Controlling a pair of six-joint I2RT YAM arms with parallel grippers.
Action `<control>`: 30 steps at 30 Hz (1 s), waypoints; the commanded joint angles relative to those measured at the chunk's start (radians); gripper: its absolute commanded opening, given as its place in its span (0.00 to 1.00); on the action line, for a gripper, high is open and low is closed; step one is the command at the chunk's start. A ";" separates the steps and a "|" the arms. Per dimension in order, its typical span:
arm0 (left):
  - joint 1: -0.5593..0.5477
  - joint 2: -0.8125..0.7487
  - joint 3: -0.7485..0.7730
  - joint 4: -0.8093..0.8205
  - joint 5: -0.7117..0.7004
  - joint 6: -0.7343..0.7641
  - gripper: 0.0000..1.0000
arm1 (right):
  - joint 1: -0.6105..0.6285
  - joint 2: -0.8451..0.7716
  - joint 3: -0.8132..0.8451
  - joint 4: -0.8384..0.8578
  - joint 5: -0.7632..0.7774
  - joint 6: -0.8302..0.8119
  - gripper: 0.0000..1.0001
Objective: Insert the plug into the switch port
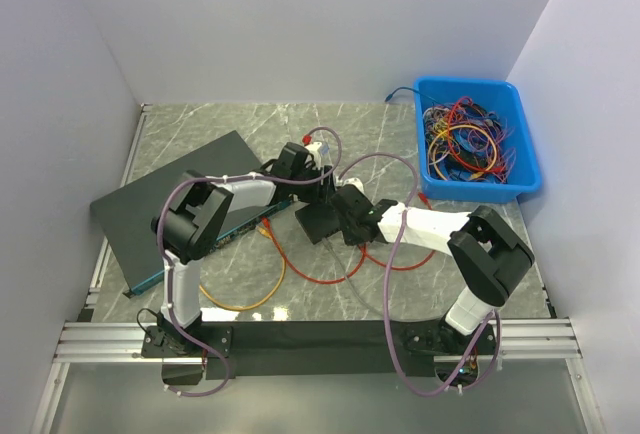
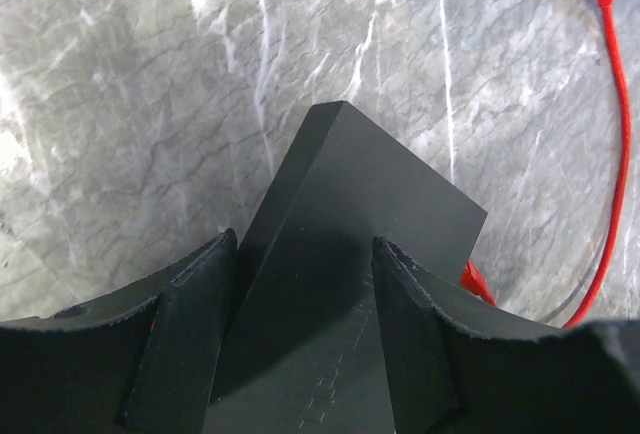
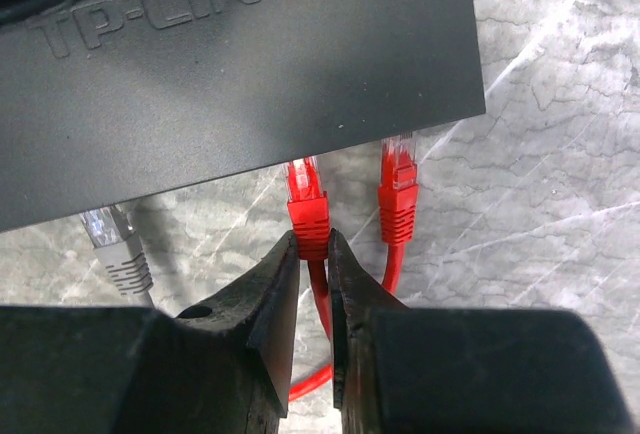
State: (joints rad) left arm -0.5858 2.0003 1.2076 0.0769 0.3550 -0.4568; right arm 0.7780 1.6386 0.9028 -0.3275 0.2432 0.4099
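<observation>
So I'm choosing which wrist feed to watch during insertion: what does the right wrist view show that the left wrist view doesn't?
Only the right wrist: the right gripper pinching the red plug, whose tip sits at the edge of the switch. A second red plug and a grey plug lie alongside, and the TP-LINK lettering is readable.
Only the left wrist: the left gripper straddling the switch body, though a firm grip isn't clear, and a long red cable running across the table.
Both: the black switch and the marble table.

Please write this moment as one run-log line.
phase: insertion | left gripper: straddles switch | right gripper: pinches red plug at its boot | plug tip: at switch edge, seating unclear
</observation>
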 commanded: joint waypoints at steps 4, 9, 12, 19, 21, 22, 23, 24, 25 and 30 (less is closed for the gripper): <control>-0.040 0.034 -0.029 0.037 0.091 0.009 0.61 | -0.011 -0.014 0.102 0.065 -0.007 -0.048 0.00; -0.052 0.038 -0.057 0.070 0.125 0.001 0.61 | -0.014 0.036 0.151 0.084 0.014 -0.062 0.00; -0.060 0.041 -0.059 0.080 0.134 0.001 0.61 | -0.019 0.090 0.185 0.084 0.024 -0.062 0.00; -0.065 0.048 -0.020 0.057 0.102 0.007 0.61 | -0.023 0.130 0.197 0.093 0.025 -0.060 0.00; -0.065 0.048 -0.003 0.028 0.088 0.013 0.61 | -0.023 0.119 0.189 0.091 0.025 -0.057 0.04; -0.065 0.049 0.007 0.014 0.081 0.018 0.61 | -0.023 0.109 0.183 0.087 0.030 -0.054 0.06; -0.063 0.051 0.033 -0.018 0.056 0.027 0.61 | -0.023 0.103 0.180 0.082 0.033 -0.051 0.13; -0.063 0.052 0.046 -0.034 0.042 0.030 0.62 | -0.022 0.095 0.177 0.067 0.039 -0.049 0.17; -0.059 0.049 0.058 -0.049 0.024 0.033 0.62 | -0.020 0.078 0.170 0.062 0.050 -0.046 0.21; -0.025 0.031 0.113 -0.113 -0.033 0.052 0.63 | -0.022 -0.014 0.122 0.027 0.059 -0.031 0.44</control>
State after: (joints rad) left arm -0.6056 2.0357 1.2682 0.0563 0.3233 -0.4156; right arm 0.7635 1.7348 1.0382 -0.3828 0.2691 0.3576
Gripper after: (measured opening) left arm 0.625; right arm 0.403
